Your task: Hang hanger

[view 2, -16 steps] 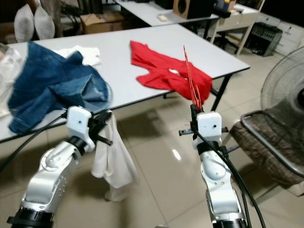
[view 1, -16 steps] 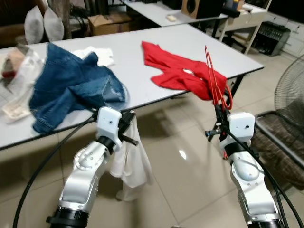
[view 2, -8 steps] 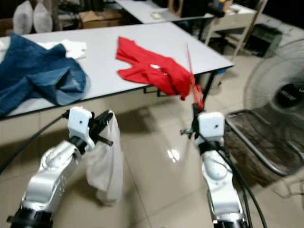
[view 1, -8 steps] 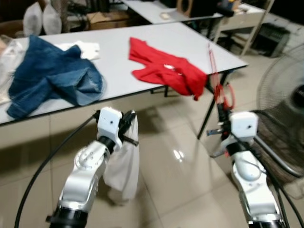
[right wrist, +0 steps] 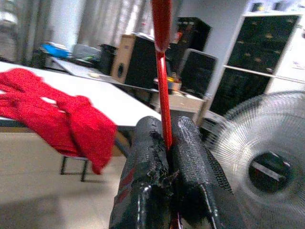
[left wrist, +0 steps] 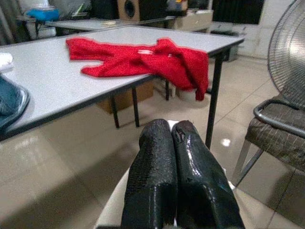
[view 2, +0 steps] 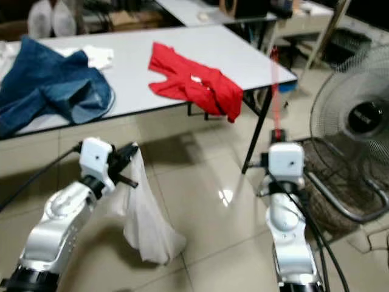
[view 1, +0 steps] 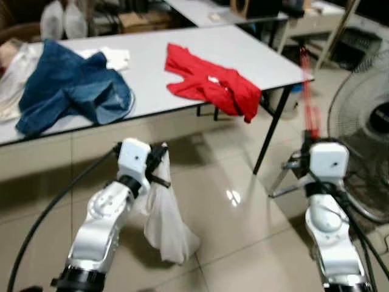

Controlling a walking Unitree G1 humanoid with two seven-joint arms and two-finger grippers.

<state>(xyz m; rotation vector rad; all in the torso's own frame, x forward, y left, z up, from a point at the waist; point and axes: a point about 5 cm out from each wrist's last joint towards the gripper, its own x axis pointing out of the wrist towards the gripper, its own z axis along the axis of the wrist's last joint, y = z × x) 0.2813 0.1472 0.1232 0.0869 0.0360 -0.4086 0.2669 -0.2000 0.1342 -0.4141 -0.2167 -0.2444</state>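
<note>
My right gripper is shut on a thin red hanger, which stands upright above the wrist at the right of the head views, blurred. In the right wrist view the red hanger rises from between the black fingers. My left gripper is shut on a white cloth that hangs down over the tiled floor. In the left wrist view the two black fingers are pressed together with the white cloth beneath them.
A grey table ahead carries a red garment drooping over its edge, blue jeans and a white item. A standing fan and a chair frame crowd the right side. Bare tiled floor lies between my arms.
The camera has shifted, so the table sits farther off and the fan shows more. The hanger now stands more upright. The white cloth swung and hangs lower.
</note>
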